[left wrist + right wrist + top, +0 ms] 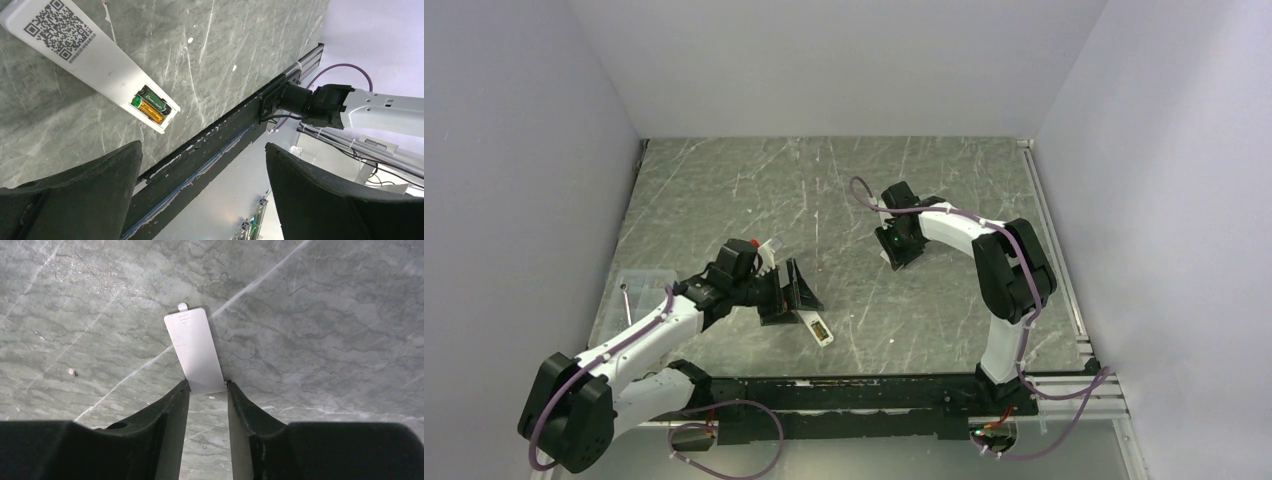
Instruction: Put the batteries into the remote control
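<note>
As far as can be judged, loading proper done, closing of the compartment now in hand. On the left: left pincer wide open, empty, low over the bench, just beside the remote control. Remote control face down near the front edge of the bench, compartment uncovered at the end toward the front; in it the batteries, greenish and orange-gold, side by side and seated. On the right: right pincer narrow, well apart from the remote control, fingertips touching both long sides of the cover at its near end; cover flat on the bench, small tab pointing away. Cannot tell whether the hold is firm.

Next, probably: lift the cover without losing so shallow a hold, carry it leftwards, match the tab to its slot, press down; perhaps steady the remote control with the left pincer.

Around: clear plastic box at the far left of the bench, well apart; dark rail along the front edge, near the remote control. In the way: only the left pincer itself, beside the compartment; better moved aside or used as a stop.
</note>
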Robot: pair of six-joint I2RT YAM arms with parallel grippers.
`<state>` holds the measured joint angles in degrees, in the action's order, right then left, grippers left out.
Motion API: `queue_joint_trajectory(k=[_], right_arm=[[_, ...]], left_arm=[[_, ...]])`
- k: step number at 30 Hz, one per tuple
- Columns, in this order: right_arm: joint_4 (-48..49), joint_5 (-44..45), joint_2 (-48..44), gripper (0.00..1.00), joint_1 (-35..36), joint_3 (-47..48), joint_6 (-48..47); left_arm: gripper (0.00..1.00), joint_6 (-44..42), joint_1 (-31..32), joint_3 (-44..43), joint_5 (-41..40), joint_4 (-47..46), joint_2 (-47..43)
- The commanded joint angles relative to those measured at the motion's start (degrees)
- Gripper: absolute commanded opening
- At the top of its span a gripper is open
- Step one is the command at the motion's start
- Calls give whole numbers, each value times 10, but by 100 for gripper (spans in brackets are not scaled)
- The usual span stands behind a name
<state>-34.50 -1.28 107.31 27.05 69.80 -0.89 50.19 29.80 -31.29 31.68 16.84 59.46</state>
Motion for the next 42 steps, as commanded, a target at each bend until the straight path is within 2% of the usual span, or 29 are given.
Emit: queue_joint_trajectory(k=[1, 14, 22, 32, 42], right_arm=[[-16, 3, 6, 31, 4, -1, 4], [-10, 29, -39, 9, 38, -27, 45], [-22, 33, -93, 4, 65, -43, 61], [-35, 48, -168, 3, 131, -86, 111], [-34, 46, -241, 3, 207, -124, 171]], left_arm=[[99, -13, -6, 0, 19, -24, -2], [99, -18, -31, 5, 35, -20, 4], [99, -30, -52, -12, 45, -5, 13], [99, -50, -79, -25, 43, -4, 47], [99, -103, -123, -104, 6, 36, 120]])
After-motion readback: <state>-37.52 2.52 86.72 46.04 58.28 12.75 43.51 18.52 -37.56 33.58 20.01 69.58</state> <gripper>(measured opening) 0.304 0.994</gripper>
